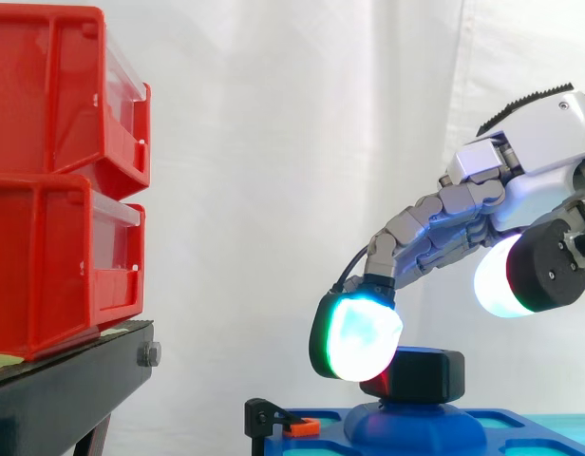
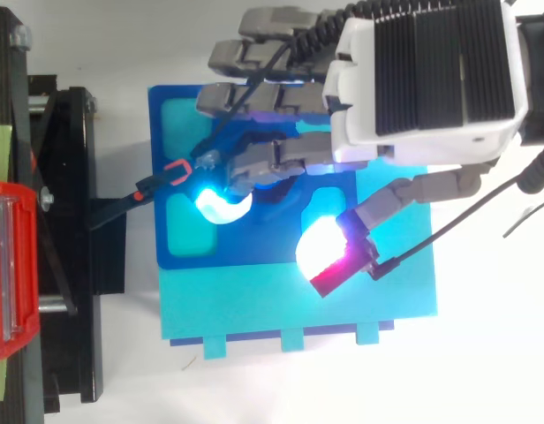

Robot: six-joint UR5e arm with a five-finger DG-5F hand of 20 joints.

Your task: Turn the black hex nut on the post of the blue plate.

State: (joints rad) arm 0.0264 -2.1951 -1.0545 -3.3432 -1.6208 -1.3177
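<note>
The black nut (image 1: 424,373) sits on the post (image 1: 416,423) of the blue plate (image 2: 159,177), which lies on a cyan board (image 2: 298,309). The robot hand (image 1: 539,176) reaches in over the plate with its fingers nearly straight and spread. One glowing fingertip (image 1: 359,337) rests against the nut's left side. The thumb pad (image 1: 501,275) hangs above and to the right, clear of the nut, so nothing is pinched. Red bins (image 1: 55,171) stand on a black stand (image 1: 65,389) to the left.

Nut (image 1: 424,372) sits atop the plate (image 1: 532,429), right of bins (image 1: 55,180).
</note>
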